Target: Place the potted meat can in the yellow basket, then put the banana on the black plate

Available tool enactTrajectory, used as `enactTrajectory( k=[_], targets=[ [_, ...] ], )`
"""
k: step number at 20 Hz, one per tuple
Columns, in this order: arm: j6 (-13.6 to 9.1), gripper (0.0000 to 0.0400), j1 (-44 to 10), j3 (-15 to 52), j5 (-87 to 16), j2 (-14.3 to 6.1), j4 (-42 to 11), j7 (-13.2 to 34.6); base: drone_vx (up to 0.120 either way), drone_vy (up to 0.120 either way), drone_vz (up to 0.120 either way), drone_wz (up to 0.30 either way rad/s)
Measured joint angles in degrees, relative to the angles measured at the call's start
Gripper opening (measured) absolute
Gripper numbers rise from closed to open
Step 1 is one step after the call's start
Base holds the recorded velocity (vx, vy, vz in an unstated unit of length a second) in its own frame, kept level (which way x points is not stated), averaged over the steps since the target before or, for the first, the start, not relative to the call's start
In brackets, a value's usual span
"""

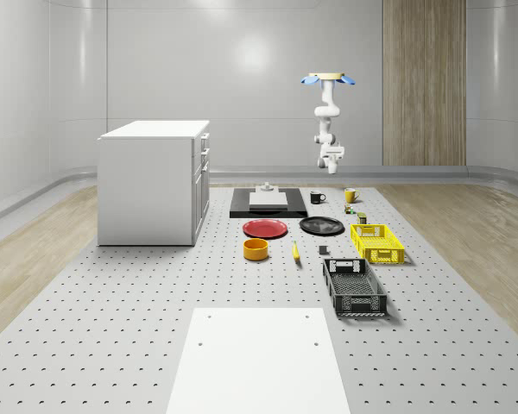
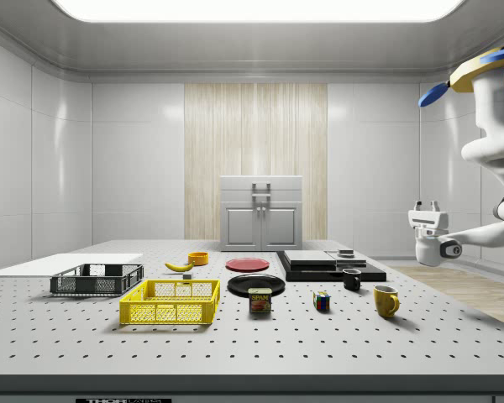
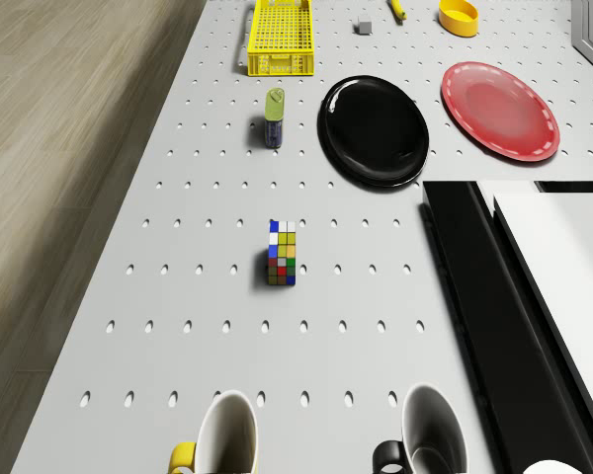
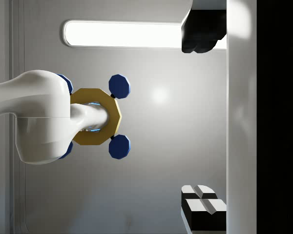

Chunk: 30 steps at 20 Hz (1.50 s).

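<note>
- While the drone [image 1: 327, 79] hovers high above the surface's [image 1: 138, 328] far edge, the gripper [image 2: 426, 211] hangs clear; fingers' gap: cannot tell.
- Can [image 2: 260, 300] stands between basket [image 2: 171, 301] and cube [image 2: 321, 300].
- Banana [image 2: 179, 266] lies near orange bowl [image 2: 198, 258].

Item count on the counter [image 1: 112, 328]:

- Baskets: 2 — one yellow basket [image 1: 377, 242], one black basket [image 1: 354, 287].
- Plates: 2 — one black plate [image 1: 321, 226], one red plate [image 1: 265, 228].
- Mugs: 2 — one yellow mug [image 2: 385, 300], one black mug [image 2: 351, 280].
- Potted meat can [image 2: 259, 300]: 1.
- Banana [image 2: 180, 266]: 1.
- Orange bowl [image 1: 255, 249]: 1.
- Colour cube [image 3: 282, 253]: 1.
- Small grey block [image 3: 362, 27]: 1.
- White cabinet [image 1: 154, 182]: 1.
</note>
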Motion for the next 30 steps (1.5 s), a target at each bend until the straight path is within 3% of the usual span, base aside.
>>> enactTrajectory(
  k=[18,25,30],
  targets=[
    [0.8,0.0400,-0.6,1.8,-2.5,-0.6,-0.6,0.3,0.120,0.120,0.000,0.000],
    [1.2,0.0400,-1.9,6.0,-8.4,-0.9,-1.2,1.1,0.120,0.006,0.000,0.000],
    [1.7,0.0400,-4.3,13.8,-19.4,-1.5,-3.4,2.7,0.120,0.000,0.000,0.000]
  ],
)
